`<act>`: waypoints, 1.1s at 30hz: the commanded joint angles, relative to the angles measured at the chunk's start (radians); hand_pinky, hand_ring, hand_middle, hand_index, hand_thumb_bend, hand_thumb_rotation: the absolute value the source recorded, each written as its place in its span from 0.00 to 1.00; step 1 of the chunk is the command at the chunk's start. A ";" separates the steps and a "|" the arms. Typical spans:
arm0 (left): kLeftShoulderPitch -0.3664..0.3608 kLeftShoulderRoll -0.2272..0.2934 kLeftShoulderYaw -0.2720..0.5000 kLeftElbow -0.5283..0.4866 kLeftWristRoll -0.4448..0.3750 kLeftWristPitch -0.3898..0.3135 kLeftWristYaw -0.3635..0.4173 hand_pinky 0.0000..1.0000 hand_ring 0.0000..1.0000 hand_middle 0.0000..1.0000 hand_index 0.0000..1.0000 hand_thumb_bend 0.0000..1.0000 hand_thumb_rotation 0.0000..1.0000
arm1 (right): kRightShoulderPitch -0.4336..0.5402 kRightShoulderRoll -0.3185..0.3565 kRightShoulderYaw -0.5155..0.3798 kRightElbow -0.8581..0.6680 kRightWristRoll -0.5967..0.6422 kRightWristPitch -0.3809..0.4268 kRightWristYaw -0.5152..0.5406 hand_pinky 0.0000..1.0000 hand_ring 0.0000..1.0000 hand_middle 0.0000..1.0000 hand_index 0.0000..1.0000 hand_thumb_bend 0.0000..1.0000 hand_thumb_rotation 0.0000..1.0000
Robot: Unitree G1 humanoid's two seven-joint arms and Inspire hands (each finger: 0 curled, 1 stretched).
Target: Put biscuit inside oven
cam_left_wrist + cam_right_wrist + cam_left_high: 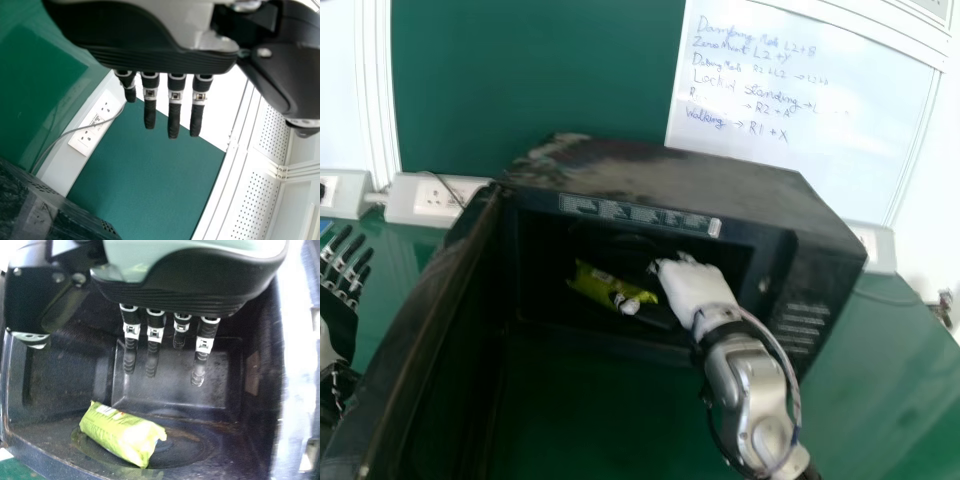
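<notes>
At the far left of the head view, the left hand (344,268) is just outside the open oven door (412,300), over the green surface (880,350). Its fingers are straight and released. Next come the white wall sockets (438,198), behind the door, and a dark green panel (535,75) on the wall above.

The black oven (670,185) takes up the middle, its door swung out on the left side towards the camera and its front open. Inside, in the left to middle part of the opening, is the yellow-green biscuit packet (605,287). The right wrist view shows it lying on its side on the oven floor (55,450), set at a slant and partly over a round, dark area.

Just to the right of the packet in the head view, the right hand (692,284) reaches into the opening, its arm (750,385) coming from the bottom edge. Its fingers are extended and released, above the packet and apart from it. Behind the oven, a whiteboard (810,120) with handwriting spans the upper right.
</notes>
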 commanded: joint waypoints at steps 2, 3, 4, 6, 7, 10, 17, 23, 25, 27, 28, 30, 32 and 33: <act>-0.008 -0.003 -0.009 -0.007 -0.004 -0.004 0.004 0.93 0.86 0.81 0.81 0.30 0.57 | 0.034 -0.009 -0.030 -0.043 -0.008 -0.013 0.006 0.65 0.75 0.78 0.76 0.83 0.45; -0.007 -0.002 -0.009 -0.007 -0.003 -0.005 0.001 0.93 0.86 0.81 0.81 0.30 0.58 | 0.043 -0.007 -0.036 -0.051 -0.010 -0.017 0.003 0.65 0.75 0.78 0.76 0.83 0.44; -0.006 0.000 -0.010 -0.007 0.000 -0.006 -0.002 0.94 0.87 0.82 0.81 0.29 0.59 | 0.050 -0.005 -0.042 -0.059 -0.011 -0.019 0.002 0.65 0.75 0.78 0.76 0.83 0.44; -0.003 0.003 -0.013 -0.009 0.008 -0.007 -0.005 0.95 0.88 0.83 0.81 0.28 0.61 | 0.068 -0.003 -0.055 -0.078 -0.008 -0.026 -0.002 0.65 0.75 0.78 0.77 0.84 0.45; -0.003 0.002 -0.013 -0.009 0.007 -0.009 -0.007 0.95 0.88 0.83 0.81 0.28 0.62 | 0.077 -0.001 -0.062 -0.089 -0.005 -0.028 0.001 0.65 0.75 0.78 0.77 0.84 0.45; -0.005 0.003 -0.011 -0.006 0.005 -0.008 -0.006 0.95 0.88 0.82 0.80 0.28 0.62 | 0.103 -0.001 -0.075 -0.126 -0.013 -0.032 0.014 0.66 0.76 0.79 0.78 0.83 0.47; -0.006 0.003 -0.010 0.001 0.007 -0.009 -0.011 0.97 0.89 0.83 0.80 0.29 0.61 | 0.178 0.014 -0.113 -0.213 -0.017 -0.034 0.022 0.66 0.77 0.79 0.78 0.82 0.45; -0.007 0.002 -0.010 -0.001 0.007 -0.008 -0.005 0.97 0.89 0.83 0.79 0.30 0.60 | 0.226 0.019 -0.133 -0.254 -0.029 -0.048 0.013 0.66 0.77 0.79 0.79 0.82 0.48; -0.008 0.003 -0.009 -0.001 0.006 -0.006 -0.004 0.97 0.89 0.83 0.79 0.30 0.60 | 0.243 0.022 -0.141 -0.268 -0.030 -0.054 0.006 0.67 0.78 0.79 0.79 0.82 0.49; -0.007 0.004 -0.010 0.003 0.008 -0.010 -0.011 0.96 0.88 0.82 0.79 0.29 0.60 | 0.261 0.025 -0.150 -0.280 -0.031 -0.064 0.001 0.69 0.79 0.80 0.79 0.82 0.49; -0.007 0.004 -0.010 0.005 0.009 -0.011 -0.013 0.96 0.87 0.82 0.79 0.30 0.60 | 0.270 0.027 -0.155 -0.287 -0.031 -0.069 0.000 0.69 0.79 0.80 0.80 0.82 0.50; -0.008 0.002 -0.012 0.001 0.008 -0.009 -0.009 0.96 0.88 0.82 0.79 0.30 0.60 | 0.286 0.032 -0.166 -0.299 -0.022 -0.077 -0.004 0.69 0.79 0.80 0.80 0.82 0.51; -0.008 0.002 -0.012 0.002 0.005 -0.010 -0.012 0.97 0.88 0.82 0.78 0.30 0.59 | 0.303 0.041 -0.178 -0.313 -0.014 -0.084 -0.011 0.70 0.79 0.81 0.80 0.82 0.50; -0.007 0.003 -0.012 0.003 0.007 -0.010 -0.014 0.97 0.88 0.82 0.79 0.29 0.60 | 0.312 0.045 -0.184 -0.319 -0.009 -0.087 -0.015 0.71 0.80 0.81 0.80 0.82 0.49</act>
